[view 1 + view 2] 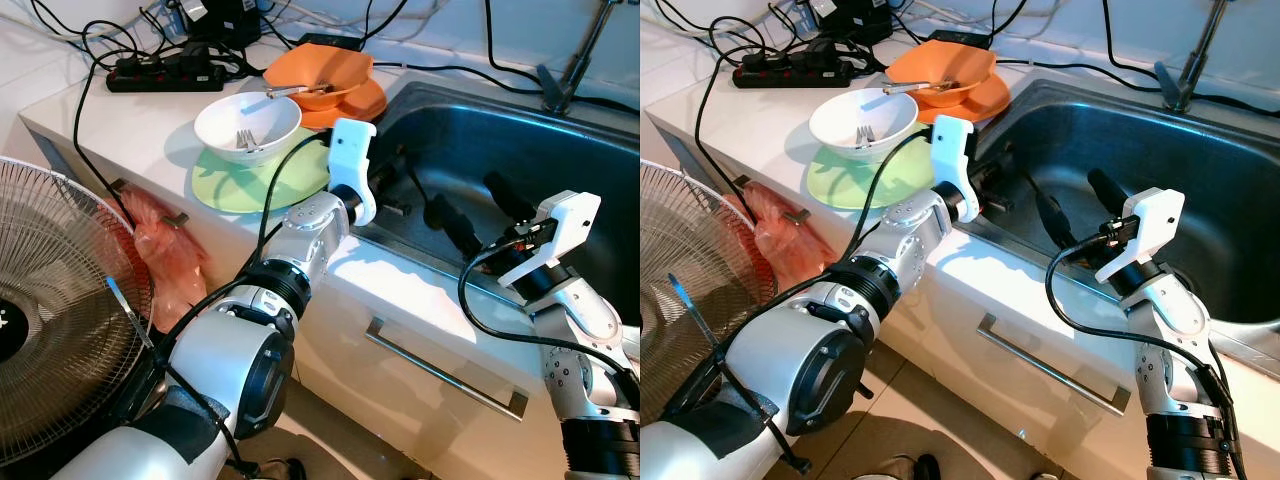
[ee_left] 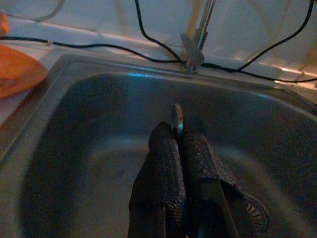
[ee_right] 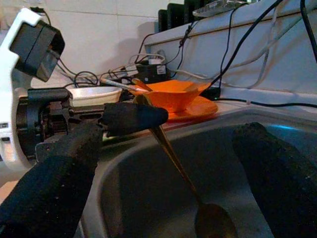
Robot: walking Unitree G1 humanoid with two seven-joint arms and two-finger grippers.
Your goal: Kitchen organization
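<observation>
Spoon (image 3: 171, 151) first: it hangs bowl-down over the sink (image 1: 560, 150), its handle tip pinched at the top by my left claw (image 2: 179, 130), whose two fingers are pressed together on it. In the right wrist view the spoon runs diagonally from those fingers toward the lower middle of the frame, its bowl low in the basin.

My right claw (image 1: 478, 207) sits just beside it at centre right of the left eye frame, fingers spread wide and gripping nothing, one finger on each side of the spoon's line in its own wrist picture. I read this as either a handover or a drop into the sink; I can't be sure which.

To do it cleanly, I'd keep the left claw steady and low over the basin. If I pass it across, the right fingers should close on the mid-handle before the left lets go, since the thin metal could slip.

Outward, in the upper middle of the frame on the bench (image 1: 120, 125): a white bowl (image 1: 247, 124) with a fork on a green plate (image 1: 262, 182), and an orange bowl (image 1: 318, 78) behind it.
</observation>
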